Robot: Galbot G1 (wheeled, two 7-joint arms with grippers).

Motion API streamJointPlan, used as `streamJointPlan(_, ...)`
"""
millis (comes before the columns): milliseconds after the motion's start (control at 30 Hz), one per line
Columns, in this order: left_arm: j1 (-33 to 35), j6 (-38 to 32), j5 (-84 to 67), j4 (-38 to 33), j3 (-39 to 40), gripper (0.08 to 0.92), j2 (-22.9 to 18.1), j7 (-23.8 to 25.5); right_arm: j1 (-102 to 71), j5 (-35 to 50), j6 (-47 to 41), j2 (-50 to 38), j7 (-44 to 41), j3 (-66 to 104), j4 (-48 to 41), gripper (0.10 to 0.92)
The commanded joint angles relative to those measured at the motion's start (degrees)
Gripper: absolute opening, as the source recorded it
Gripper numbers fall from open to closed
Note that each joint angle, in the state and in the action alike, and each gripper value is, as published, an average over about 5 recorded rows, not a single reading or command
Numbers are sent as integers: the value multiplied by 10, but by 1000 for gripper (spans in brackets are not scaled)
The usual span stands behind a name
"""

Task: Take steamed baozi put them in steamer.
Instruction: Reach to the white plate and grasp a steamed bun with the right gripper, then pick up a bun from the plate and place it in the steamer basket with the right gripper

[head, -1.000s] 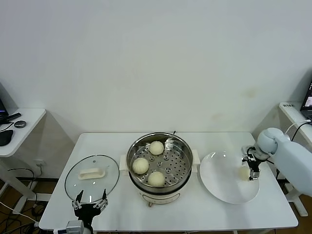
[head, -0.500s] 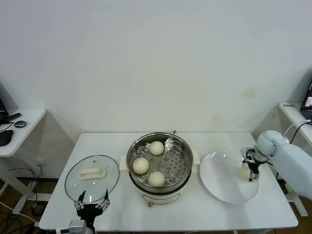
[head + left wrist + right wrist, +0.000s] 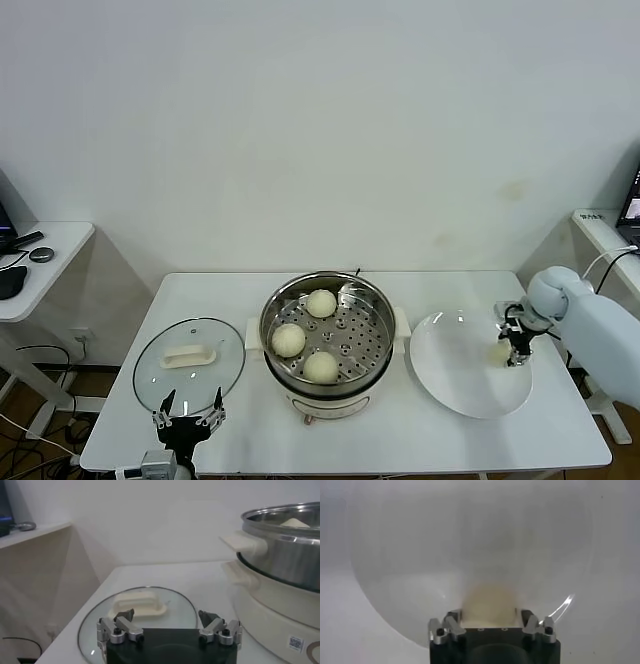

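Note:
Three cream-white baozi (image 3: 321, 302), (image 3: 288, 339), (image 3: 320, 366) lie on the perforated tray of the steel steamer (image 3: 375, 305) at the table's middle. A fourth baozi (image 3: 497, 351) is at the right side of the white plate (image 3: 450, 375). My right gripper (image 3: 512, 350) is closing around this baozi; in the right wrist view the bun (image 3: 490, 599) fills the gap between the fingers of the gripper (image 3: 489, 617) over the plate (image 3: 420, 555). My left gripper (image 3: 187, 410) is open and empty at the table's front edge, next to the lid.
A round glass lid (image 3: 215, 375) with a white handle lies flat left of the steamer; it also shows in the left wrist view (image 3: 175, 602), beyond the open left gripper (image 3: 167, 617), with the steamer (image 3: 280, 545) beside it. A side desk stands at far left.
My right gripper and the baozi between its fingers have stayed in place over the plate. The left gripper has stayed at the table's front edge.

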Motion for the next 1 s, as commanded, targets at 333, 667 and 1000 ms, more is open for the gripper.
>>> streamJointPlan(333, 0, 14, 24, -14, 5, 823, 5, -8, 234, 254, -114, -33, -30, -189, 117, 375)
streamJointPlan(667, 3, 15, 36, -33, 6, 823, 17, -20, 510, 485, -243, 83, -27, -406, 201, 373)
streamJointPlan(1000, -3, 19, 28, -44, 6, 823, 23, -23, 525, 562, -290, 210, 4, -475, 193, 374)
